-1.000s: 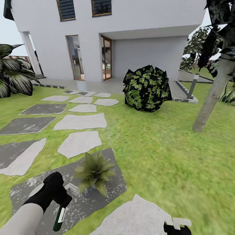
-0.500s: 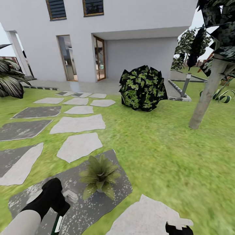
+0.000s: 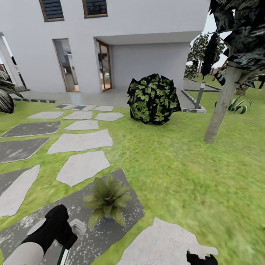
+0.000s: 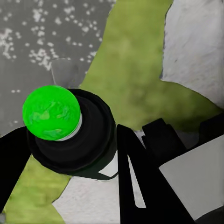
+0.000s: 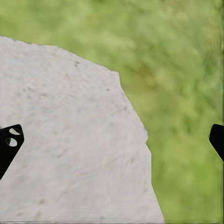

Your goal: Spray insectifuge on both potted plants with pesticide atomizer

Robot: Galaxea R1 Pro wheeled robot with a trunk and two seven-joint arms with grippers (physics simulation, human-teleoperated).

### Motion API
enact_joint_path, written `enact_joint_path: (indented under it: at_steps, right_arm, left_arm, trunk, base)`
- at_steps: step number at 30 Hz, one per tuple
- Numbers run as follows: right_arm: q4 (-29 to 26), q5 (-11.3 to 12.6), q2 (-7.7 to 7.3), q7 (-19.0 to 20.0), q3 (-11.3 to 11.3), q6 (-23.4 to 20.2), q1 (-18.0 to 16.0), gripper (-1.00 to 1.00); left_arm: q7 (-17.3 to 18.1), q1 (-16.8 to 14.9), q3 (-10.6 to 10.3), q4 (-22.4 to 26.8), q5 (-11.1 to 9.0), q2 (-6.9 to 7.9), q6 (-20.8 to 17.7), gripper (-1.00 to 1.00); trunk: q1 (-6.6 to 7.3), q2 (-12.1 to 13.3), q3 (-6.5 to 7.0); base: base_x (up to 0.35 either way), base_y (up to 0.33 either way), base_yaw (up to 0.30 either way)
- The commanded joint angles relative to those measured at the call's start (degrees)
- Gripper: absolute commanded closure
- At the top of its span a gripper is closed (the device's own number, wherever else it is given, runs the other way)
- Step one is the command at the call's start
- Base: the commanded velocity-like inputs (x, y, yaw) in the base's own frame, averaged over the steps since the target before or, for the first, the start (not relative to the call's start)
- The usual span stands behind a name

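Observation:
One potted plant (image 3: 106, 200), a low rosette of olive-green leaves, sits on a grey mottled paving slab (image 3: 121, 224) in the garden. My left gripper (image 3: 68, 235) hovers just left of it and nearer to me, shut on the pesticide atomizer (image 3: 62, 255), whose green and white end pokes down at the picture's lower edge. In the left wrist view the atomizer (image 4: 51, 112) shows end-on as a bright green tip in a dark body, clamped in the left gripper (image 4: 70, 154). My right gripper (image 5: 114, 140) stands open over a pale stone; its wrist (image 3: 200, 257) shows low right.
Pale and dark stepping stones (image 3: 82, 167) lead toward a white house (image 3: 147, 55). A dark-leaved shrub (image 3: 152, 99) stands ahead, a tree trunk (image 3: 219, 110) to the right. Open lawn (image 3: 191, 176) stretches right of the slab. A pale stone (image 3: 162, 243) lies by my right arm.
The whole picture has slid left, so the camera has turned right. My left gripper still holds the atomizer, which now shows lower at the picture's edge.

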State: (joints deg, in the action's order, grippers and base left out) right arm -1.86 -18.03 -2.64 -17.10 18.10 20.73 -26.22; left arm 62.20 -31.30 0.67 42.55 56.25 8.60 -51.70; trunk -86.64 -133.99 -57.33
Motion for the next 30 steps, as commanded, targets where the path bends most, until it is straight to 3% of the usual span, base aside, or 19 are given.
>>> enact_joint_path:
  at_steps: [1, 17, 22, 30]
  right_arm:
    - [0.1, -0.6, 0.00, -0.2, 0.4, 0.2, -0.1, -1.00]
    - [0.1, -0.6, 0.00, -0.2, 0.4, 0.2, -0.1, -1.00]
    - [0.1, -0.6, 0.03, -0.2, 0.4, 0.2, -0.1, -1.00]
    - [0.1, -0.6, 0.06, -0.2, 0.4, 0.2, -0.1, -1.00]
  left_arm:
    - [0.5, -0.1, 0.1, 0.1, 0.5, -0.02, -0.3, 1.00]
    - [0.7, -0.8, 0.4, 0.2, 0.4, 0.10, -0.4, 1.00]
    - [0.7, -5.4, 0.3, 0.2, 0.4, 0.11, -0.5, 1.00]
    - [0.7, -6.4, 0.1, 0.2, 0.5, -0.03, -0.6, 1.00]
  trunk:
    - [0.02, 0.0, -0.05]
    - [0.02, 0.0, -0.05]
    - [0.02, 0.0, -0.05]
    - [0.02, 0.0, -0.05]
  base:
    - [-0.072, 0.246, -0.266]
    - [-0.202, 0.249, -0.266]
    - [-0.246, 0.232, -0.266]
    - [-0.103, 0.266, -0.238]
